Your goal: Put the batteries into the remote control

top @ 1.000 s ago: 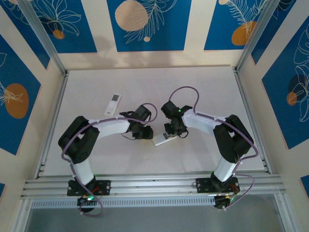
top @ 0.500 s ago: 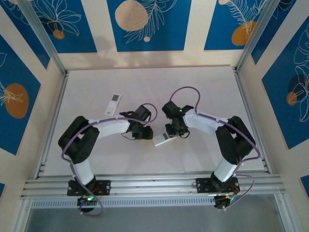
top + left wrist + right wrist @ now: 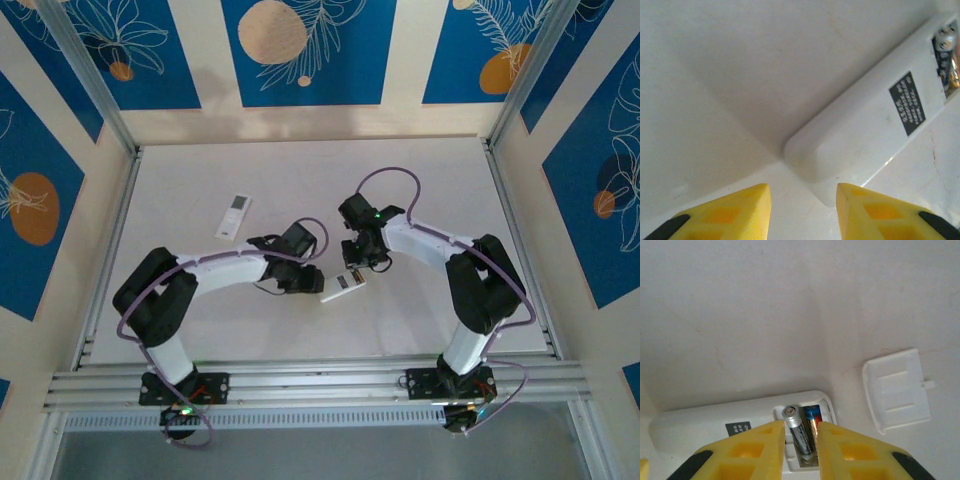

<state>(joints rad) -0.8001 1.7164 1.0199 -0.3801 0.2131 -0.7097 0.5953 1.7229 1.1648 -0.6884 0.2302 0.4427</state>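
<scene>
The slim silvery-grey battery with a dark band (image 3: 800, 436) sits tilted in the open compartment at one end of the white plastic remote control (image 3: 715, 422). Its capped end is raised, and its lower end is down in the bay beside a second battery showing red and gold (image 3: 813, 419). It should handle as a light, rigid, smooth-skinned cylinder, apt to roll or squirt out of a pinch. The best hold is therefore across the middle of its body, leaving both ends free to seat against the contacts. The right gripper (image 3: 801, 426) straddles it with its yellow fingers (image 3: 760, 450) drawn close on either side. Whether the pads actually press it I cannot tell, as the angle is too steep. The contacts and the bay floor are hidden beneath battery and fingers. The left gripper (image 3: 802, 190) stands spread and empty at the remote's opposite end, over the white table (image 3: 740, 60). The detached white battery cover (image 3: 897, 390) lies near the compartment end, and another white remote (image 3: 234, 216) lies well apart.
</scene>
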